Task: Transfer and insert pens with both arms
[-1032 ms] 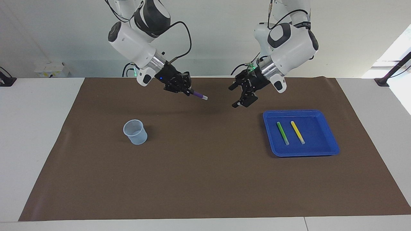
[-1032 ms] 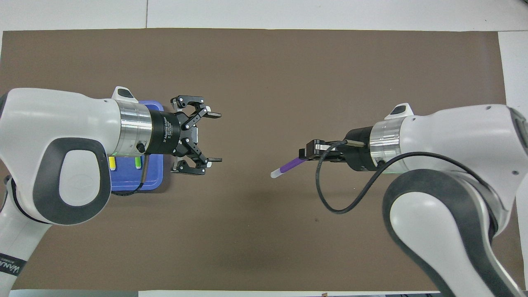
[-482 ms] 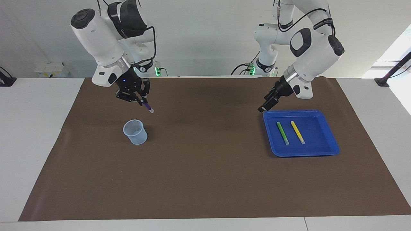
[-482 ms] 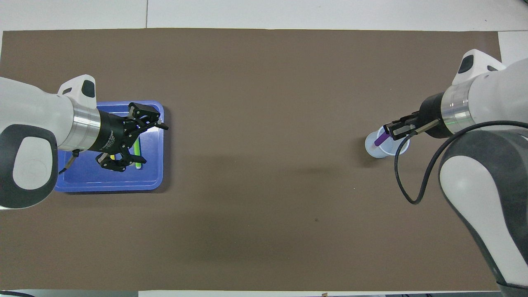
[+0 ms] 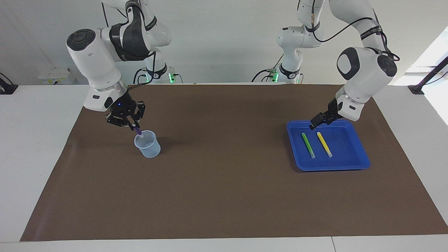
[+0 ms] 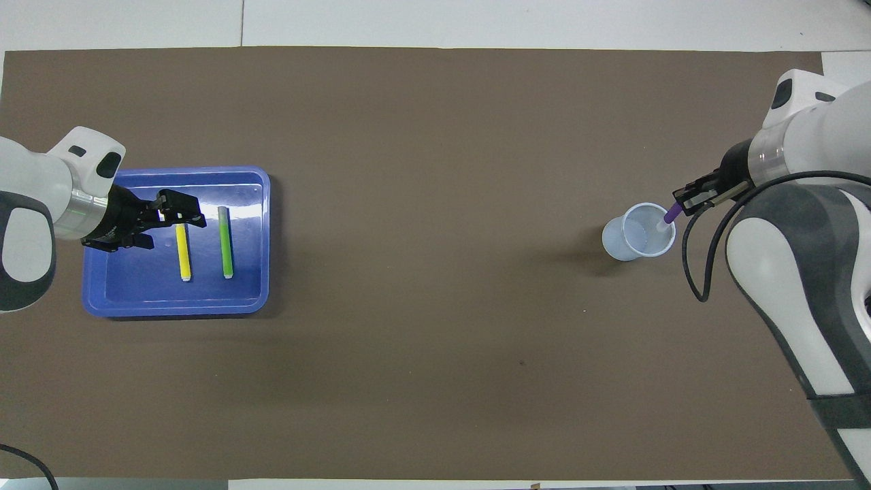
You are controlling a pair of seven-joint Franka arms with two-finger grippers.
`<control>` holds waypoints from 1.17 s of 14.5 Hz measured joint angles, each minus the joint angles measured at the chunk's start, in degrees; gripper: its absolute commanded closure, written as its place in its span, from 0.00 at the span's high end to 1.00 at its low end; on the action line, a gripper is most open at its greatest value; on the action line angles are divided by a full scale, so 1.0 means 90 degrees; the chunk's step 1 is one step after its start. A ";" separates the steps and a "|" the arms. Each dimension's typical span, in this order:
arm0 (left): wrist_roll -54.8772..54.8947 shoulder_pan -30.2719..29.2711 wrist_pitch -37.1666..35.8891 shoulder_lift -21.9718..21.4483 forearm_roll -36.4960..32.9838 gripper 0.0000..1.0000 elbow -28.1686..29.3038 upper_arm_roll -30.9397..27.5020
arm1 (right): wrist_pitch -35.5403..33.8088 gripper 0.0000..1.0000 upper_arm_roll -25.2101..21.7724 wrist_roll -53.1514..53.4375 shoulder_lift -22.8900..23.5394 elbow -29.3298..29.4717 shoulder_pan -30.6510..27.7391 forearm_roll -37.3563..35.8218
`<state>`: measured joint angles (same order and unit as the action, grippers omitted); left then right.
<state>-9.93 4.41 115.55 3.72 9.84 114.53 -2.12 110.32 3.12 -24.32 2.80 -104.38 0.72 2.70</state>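
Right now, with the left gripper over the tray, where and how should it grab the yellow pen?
Probably at mid-shaft, from straight above. The yellow pen lies flat in the blue tray, apart from the green pen, so the left gripper could close its fingers across the thin shaft.

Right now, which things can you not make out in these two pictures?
- Purple pen: its tip is inside the cup; depth unclear in both views.
- Left claw over the tray: the facing view shows it edge-on, so its height above the yellow pen is unclear.
- Both arm bases: cut off in the overhead view.
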 measured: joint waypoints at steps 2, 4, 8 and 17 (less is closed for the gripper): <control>0.0584 -0.0098 0.0506 0.0312 -0.0378 0.99 0.0064 0.0004 | 0.0164 0.00 0.0015 0.0000 0.0004 -0.0136 0.0011 -0.0016; 0.0964 -0.0186 0.0999 0.0538 -0.0646 0.94 0.0185 0.0007 | 0.0381 0.00 0.0015 0.0000 0.0005 -0.0327 0.0018 -0.0023; 0.1478 -0.0351 0.1533 0.0800 -0.0768 0.86 0.0332 0.0007 | 0.0996 0.00 0.0014 0.0000 -0.0012 -0.0921 0.0017 -0.0024; 0.1533 -0.0377 0.1962 0.0904 -0.0774 0.69 0.0780 0.0009 | 0.1336 1.00 0.0029 0.0239 -0.0138 -0.1539 0.0046 -0.0024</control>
<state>3.86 1.02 133.20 11.85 2.88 121.55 -2.04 122.34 3.38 -22.17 1.56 -118.23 1.14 2.48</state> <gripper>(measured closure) 0.264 0.617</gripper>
